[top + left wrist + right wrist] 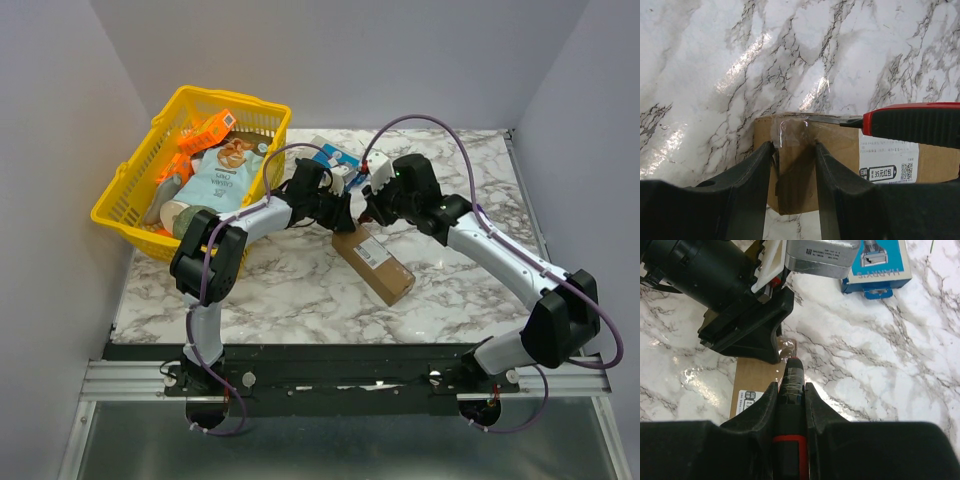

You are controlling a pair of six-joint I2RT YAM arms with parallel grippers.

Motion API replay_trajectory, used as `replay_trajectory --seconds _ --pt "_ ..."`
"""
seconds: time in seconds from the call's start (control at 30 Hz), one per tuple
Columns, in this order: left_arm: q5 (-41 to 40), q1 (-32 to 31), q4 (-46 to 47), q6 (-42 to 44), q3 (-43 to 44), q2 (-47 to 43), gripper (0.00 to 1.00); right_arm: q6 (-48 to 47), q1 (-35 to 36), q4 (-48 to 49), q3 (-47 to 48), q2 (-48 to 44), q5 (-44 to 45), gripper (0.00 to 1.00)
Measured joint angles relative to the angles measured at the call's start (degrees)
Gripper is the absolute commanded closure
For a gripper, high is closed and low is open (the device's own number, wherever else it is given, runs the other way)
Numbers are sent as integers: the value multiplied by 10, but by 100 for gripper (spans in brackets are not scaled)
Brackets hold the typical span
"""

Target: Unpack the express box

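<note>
The express box (373,262) lies diagonally, far-left to near-right; left jaws grip its far-left end, right jaws clamp a knife (910,125).

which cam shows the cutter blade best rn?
Left wrist: the cutter lies side-on, its blade tip at the clear tape on the express box edge. Right wrist shows only the handle, clamped in the right gripper; the blade isn't discernible. Top external: too small to make out.

One express box (375,258), one basket (130,180), one blue box (333,156), one cutter (912,125)
</note>
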Motion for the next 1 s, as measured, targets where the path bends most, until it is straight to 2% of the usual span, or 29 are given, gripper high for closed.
replay_trajectory --seconds 1.0 --pt "0 0 -14 0 12 6 61 9 0 -116 6 -31 28 100"
